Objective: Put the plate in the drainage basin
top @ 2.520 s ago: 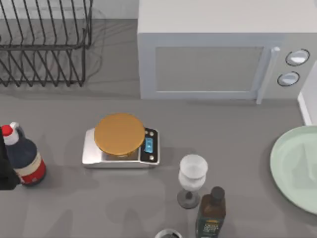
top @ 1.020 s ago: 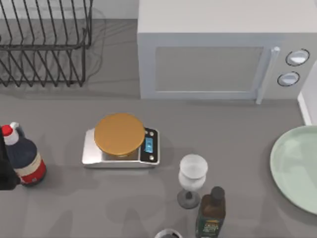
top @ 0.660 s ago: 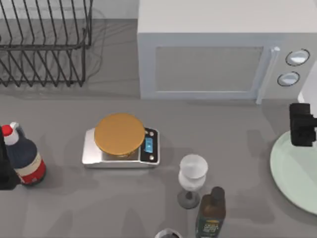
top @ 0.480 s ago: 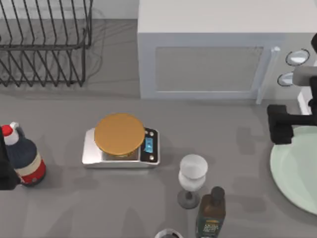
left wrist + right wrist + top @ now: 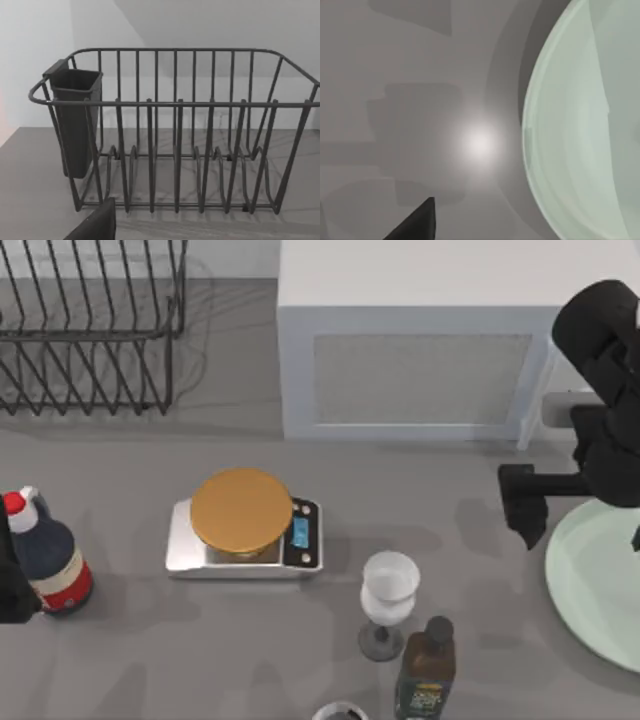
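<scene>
Top view: a grey worktop (image 5: pixel 450 560). The right hand (image 5: pixel 560 502) hangs above the worktop at the right side, its black arm reaching in over the microwave's right end. One dark finger (image 5: pixel 522 502) points down just beside the near-left rim of the plate (image 5: pixel 598 585); whether the hand is spread or pressed together cannot be told. The pale mint-green plate lies flat, partly under the hand, cut off by the right edge. Behind the hand stands a white microwave (image 5: pixel 415 350). Well to its left sit a wine glass (image 5: pixel 388 602), a dark bottle (image 5: pixel 427 668) and a silver kitchen scale (image 5: pixel 245 532) with an orange-brown disc. Far left are a red-capped bottle (image 5: pixel 45 558) and a wire dish rack (image 5: pixel 90 325).

Left wrist view: the left hand faces the empty rack (image 5: pixel 175 130), with its dark cutlery cup (image 5: pixel 75 120).

Right wrist view: the plate's rim (image 5: pixel 570 130) curves beside bare worktop.
</scene>
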Controlling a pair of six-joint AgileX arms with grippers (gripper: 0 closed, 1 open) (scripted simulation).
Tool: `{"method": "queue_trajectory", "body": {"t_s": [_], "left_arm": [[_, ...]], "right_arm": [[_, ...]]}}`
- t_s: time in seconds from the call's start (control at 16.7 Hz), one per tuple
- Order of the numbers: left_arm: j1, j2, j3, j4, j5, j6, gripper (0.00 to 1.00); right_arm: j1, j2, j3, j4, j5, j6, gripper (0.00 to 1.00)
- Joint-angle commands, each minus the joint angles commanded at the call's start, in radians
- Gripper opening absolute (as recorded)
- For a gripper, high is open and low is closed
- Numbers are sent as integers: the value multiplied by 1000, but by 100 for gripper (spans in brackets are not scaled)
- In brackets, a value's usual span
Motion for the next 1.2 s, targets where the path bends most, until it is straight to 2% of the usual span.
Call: {"method": "queue_trajectory", "body": {"t_s": [0.36, 0.84, 1.14, 1.2], "left_arm": [[0, 0, 0, 0, 0, 0, 100], [0, 0, 0, 0, 0, 0, 100], [0, 0, 0, 0, 0, 0, 100], [0, 0, 0, 0, 0, 0, 100]], "right_arm": [[-4, 16, -30, 42, 0, -1, 100], [2, 164, -213, 383, 1, 5, 100], [3, 175, -225, 400, 1, 5, 100], [3, 175, -225, 400, 1, 5, 92]]}}
